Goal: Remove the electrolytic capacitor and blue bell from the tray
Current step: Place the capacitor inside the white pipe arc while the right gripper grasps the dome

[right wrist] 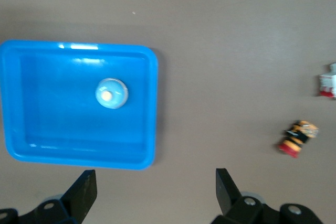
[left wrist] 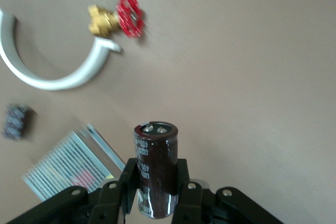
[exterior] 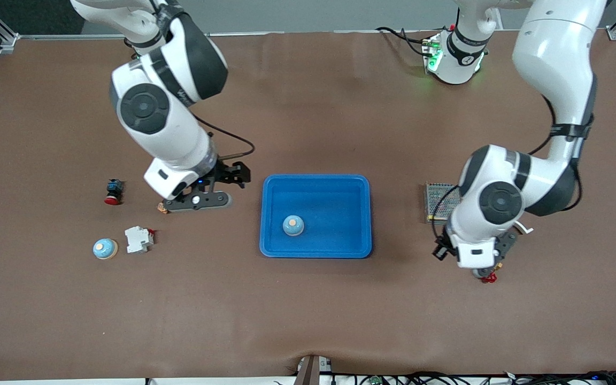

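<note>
A dark cylindrical capacitor [left wrist: 156,145] with two top terminals is clamped between the fingers of my left gripper [left wrist: 156,171]. That gripper [exterior: 482,264] hangs over the table by a red-handled valve, and its hand hides the capacitor in the front view. One pale blue bell [exterior: 293,225] [right wrist: 111,93] sits in the blue tray [exterior: 316,182] [right wrist: 152,103]. A second bell [exterior: 105,248] rests on the table toward the right arm's end. My right gripper [exterior: 197,202] [right wrist: 155,182] is open and empty, over bare table beside the tray.
A brass valve with a red handle [exterior: 490,277] [left wrist: 118,19], a white curved piece [left wrist: 52,80] and a perforated board [exterior: 440,203] [left wrist: 68,163] lie around my left hand. A red push button [exterior: 114,191] [right wrist: 296,137] and a white breaker [exterior: 138,239] lie near the second bell.
</note>
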`<action>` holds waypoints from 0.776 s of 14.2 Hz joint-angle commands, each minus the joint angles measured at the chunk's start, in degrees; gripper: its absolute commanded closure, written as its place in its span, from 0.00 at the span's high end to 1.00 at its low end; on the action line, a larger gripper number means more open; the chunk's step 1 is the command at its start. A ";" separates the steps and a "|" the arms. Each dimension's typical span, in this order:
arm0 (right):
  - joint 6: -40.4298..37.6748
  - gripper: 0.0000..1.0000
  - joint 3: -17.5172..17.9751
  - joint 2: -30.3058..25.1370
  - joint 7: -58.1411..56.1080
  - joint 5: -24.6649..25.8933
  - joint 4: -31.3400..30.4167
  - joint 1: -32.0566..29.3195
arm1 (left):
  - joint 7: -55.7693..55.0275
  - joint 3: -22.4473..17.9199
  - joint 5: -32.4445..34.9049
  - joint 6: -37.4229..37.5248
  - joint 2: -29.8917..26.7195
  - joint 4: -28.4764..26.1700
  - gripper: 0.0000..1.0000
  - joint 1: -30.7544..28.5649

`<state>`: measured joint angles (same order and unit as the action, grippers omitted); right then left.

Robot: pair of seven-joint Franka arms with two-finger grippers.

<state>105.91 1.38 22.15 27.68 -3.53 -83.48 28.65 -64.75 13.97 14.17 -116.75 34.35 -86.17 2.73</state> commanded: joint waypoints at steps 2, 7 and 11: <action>6.13 1.00 -0.76 5.62 11.21 -0.43 1.91 3.78 | 10.94 0.36 0.07 -0.05 -2.18 -5.23 0.00 -6.41; 15.01 1.00 -0.76 14.66 16.51 -0.25 4.80 6.68 | 22.11 0.36 0.60 -1.72 -0.87 -8.40 0.00 -14.05; 19.84 1.00 -0.85 20.64 17.32 -0.07 6.92 7.21 | 26.79 0.36 0.60 -5.49 2.29 -9.19 0.00 -17.84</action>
<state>124.68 1.23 39.44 43.79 -3.52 -79.71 35.28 -39.19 13.83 14.17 -119.92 35.80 -94.40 -14.06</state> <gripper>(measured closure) 0.000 0.661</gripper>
